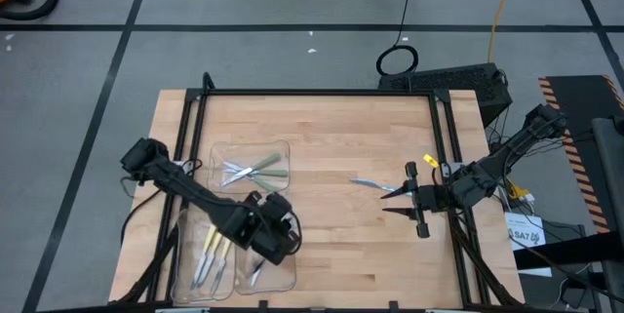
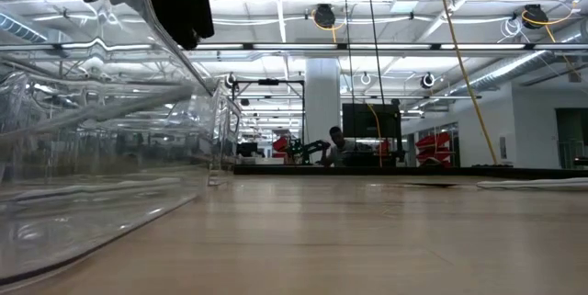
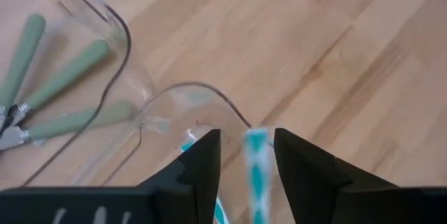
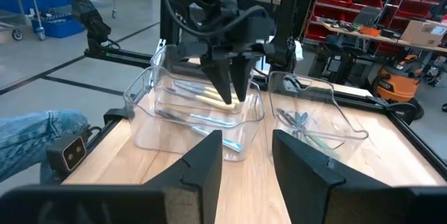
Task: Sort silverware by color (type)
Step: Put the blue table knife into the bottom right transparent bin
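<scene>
Three clear trays stand at the table's left. The far tray (image 1: pixel 255 166) holds pale green-handled utensils (image 3: pixel 66 77). The near-left tray (image 1: pixel 195 254) holds yellow-handled ones (image 1: pixel 211 247). My left gripper (image 1: pixel 276 240) hangs open over the near-right tray (image 1: pixel 278 276), fingers pointing down into it (image 4: pixel 230 88). A light-blue patterned handle (image 3: pixel 256 165) shows between its fingers (image 3: pixel 246 137). One more utensil (image 1: pixel 368 184) lies on the bare wood right of centre. My right gripper (image 1: pixel 395 199) is open just right of it, above the table (image 4: pixel 246 137). My left gripper has the light-blue handle (image 3: pixel 256 147) standing in the gap between its open fingers, closer to one finger (image 3: pixel 293 161) than to the other. Whether either finger touches it, I cannot tell.
The clear tray wall (image 2: pixel 110 111) fills the left of the low view. A black frame rail (image 1: pixel 322 93) borders the table's far side. Bare wood (image 1: pixel 341 245) lies between the trays and the right arm. A person's jeans-clad leg (image 4: pixel 42 137) shows beyond the table's near edge.
</scene>
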You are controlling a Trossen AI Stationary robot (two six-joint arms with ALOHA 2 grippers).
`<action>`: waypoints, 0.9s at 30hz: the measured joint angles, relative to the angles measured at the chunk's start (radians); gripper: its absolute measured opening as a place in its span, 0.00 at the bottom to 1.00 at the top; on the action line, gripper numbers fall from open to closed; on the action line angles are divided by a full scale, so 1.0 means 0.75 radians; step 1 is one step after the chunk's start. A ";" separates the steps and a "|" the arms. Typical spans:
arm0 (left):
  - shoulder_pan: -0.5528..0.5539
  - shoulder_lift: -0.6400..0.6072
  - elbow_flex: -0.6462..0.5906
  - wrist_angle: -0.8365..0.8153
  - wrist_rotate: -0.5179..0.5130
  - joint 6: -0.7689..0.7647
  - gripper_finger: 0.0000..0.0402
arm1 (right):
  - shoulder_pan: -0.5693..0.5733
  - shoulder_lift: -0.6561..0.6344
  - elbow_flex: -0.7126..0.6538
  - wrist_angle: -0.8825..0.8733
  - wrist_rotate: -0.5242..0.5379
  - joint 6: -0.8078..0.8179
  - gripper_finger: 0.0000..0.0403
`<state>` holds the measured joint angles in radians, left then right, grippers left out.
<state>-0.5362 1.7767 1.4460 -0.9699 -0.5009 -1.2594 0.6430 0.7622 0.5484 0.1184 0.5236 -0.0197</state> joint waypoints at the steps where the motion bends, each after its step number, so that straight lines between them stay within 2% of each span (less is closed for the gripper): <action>1: -0.005 0.000 0.000 0.001 -0.019 0.000 0.36 | 0.000 0.000 0.000 -0.006 0.000 0.001 0.29; 5: -0.042 0.000 0.000 0.002 -0.129 0.027 0.36 | 0.000 0.000 0.000 -0.046 0.023 0.044 0.29; 10: -0.075 0.000 0.000 0.003 -0.165 0.072 0.36 | 0.000 0.000 0.000 -0.117 0.129 0.105 0.29; 15: -0.092 0.000 0.000 0.017 -0.199 0.115 0.37 | -0.035 0.002 0.069 -0.503 0.244 0.340 0.29; 18: -0.091 0.000 0.000 0.066 -0.245 0.179 0.37 | -0.076 0.003 0.083 -0.718 0.244 0.541 0.29; 23: -0.066 -0.001 0.000 0.194 -0.254 0.336 0.37 | -0.175 0.035 0.066 -0.987 0.243 0.758 0.29; 27: -0.047 -0.001 0.000 0.269 -0.255 0.430 0.37 | -0.256 0.097 0.057 -1.139 0.145 0.925 0.31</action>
<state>-0.5713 1.7763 1.4460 -0.7681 -0.6922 -0.9373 0.4507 0.8347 0.5911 -0.7360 0.6323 0.6741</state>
